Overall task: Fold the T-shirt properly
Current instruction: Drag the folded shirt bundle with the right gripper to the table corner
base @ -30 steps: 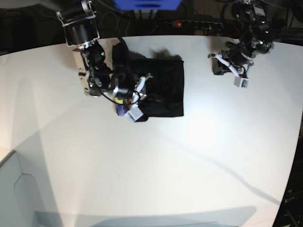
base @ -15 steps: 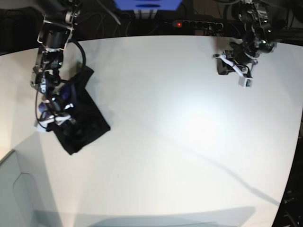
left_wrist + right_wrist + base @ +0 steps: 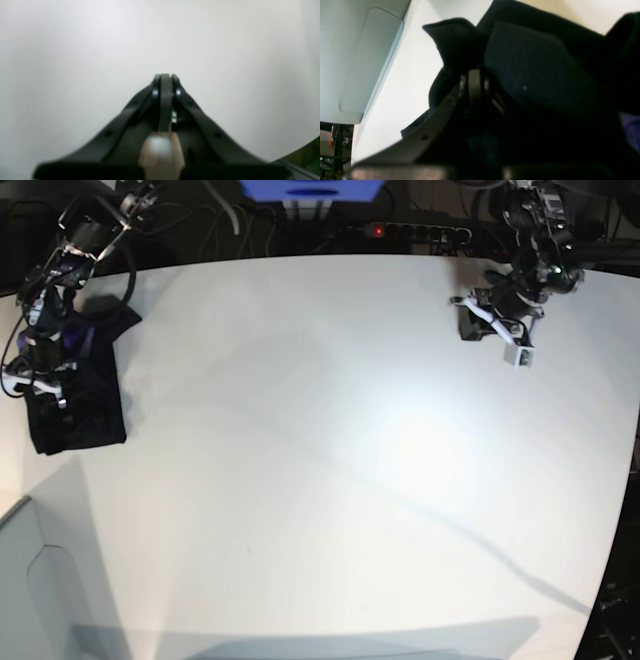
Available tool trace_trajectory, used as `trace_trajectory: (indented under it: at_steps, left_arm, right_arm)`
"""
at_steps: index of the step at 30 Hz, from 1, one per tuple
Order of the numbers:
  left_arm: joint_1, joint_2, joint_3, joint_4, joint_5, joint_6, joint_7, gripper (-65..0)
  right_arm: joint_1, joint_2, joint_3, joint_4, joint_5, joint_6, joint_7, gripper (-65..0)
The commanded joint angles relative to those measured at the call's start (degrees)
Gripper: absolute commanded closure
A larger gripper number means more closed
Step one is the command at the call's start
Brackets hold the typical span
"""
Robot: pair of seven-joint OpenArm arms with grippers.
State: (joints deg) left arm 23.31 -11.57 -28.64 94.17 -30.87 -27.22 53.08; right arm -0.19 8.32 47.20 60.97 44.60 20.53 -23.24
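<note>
At the far left edge of the table [image 3: 330,480] in the base view, I have the T-shirt [image 3: 85,405] lying as a compact black bundle, with a trace of purple showing at its upper side. My right gripper [image 3: 48,380] sits on it, and the right wrist view shows the black fingers [image 3: 475,85] closed together with dark cloth bunched around them, so I read it as clenched on a fold of the shirt. A pale grey panel [image 3: 357,62] lies just off the table edge beside the bundle. My left gripper [image 3: 165,82] hovers over bare table at the far right corner, well apart from the shirt; its wrist view shows the fingers pressed together with nothing between them.

I judge the folding itself to be essentially done, and the step in hand to be parking the folded bundle at the side of the table. The next move, as I see it, calls for opening the right fingers and lifting straight up so the cloth does not drag and spoil the folds. The bundle lies close to the edge, so I would release gently, without any sideways pull.
</note>
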Motion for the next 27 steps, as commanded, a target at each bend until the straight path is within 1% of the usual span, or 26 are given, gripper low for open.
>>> trace_trajectory:
  at_steps: [1, 3, 6, 11, 17, 22, 25, 27]
  left_arm:
    - [0.21, -0.51, -0.24, 0.29, 1.2, 0.45, 0.77, 0.0]
    - [0.21, -0.43, -0.24, 0.29, 1.2, 0.45, 0.68, 0.0]
    - [0.29, -0.43, -0.24, 0.29, 1.11, 0.45, 0.68, 0.0]
    - [0.65, -0.43, -0.24, 0.73, 0.85, 0.45, 0.68, 0.0]
    - [0.65, -0.34, -0.24, 0.82, 0.76, 0.45, 0.68, 0.0]
    - [0.73, -0.16, -0.24, 0.82, 0.76, 0.45, 0.68, 0.0]
    - [0.73, -0.43, -0.24, 0.91, 0.76, 0.45, 0.68, 0.0]
    - [0.73, -0.6, -0.68, 1.87, 0.85, 0.45, 0.68, 0.0]
  right_arm:
    - [-3.46, -2.65, 1.55, -2.29, -4.2, -7.3, -6.43, 0.0]
    - [-3.46, -3.53, 4.01, -2.29, -4.47, -7.3, -6.43, 0.0]
    - [-3.2, -3.7, 4.45, -1.85, -4.47, -7.3, -6.69, 0.0]
    - [-2.94, -3.88, 4.36, 8.26, -4.47, -7.39, -7.04, 0.0]
    - [-1.97, -4.23, 0.05, 21.27, -4.47, -7.48, -7.13, 0.0]
    - [-1.26, -4.32, -3.64, 28.57, -4.2, -7.48, -7.13, 0.0]
    - [-1.62, -4.49, -4.52, 34.72, -4.2, -7.22, -7.13, 0.0]
    - [-3.55, -5.02, -4.17, 39.91, -4.2, -7.13, -7.13, 0.0]
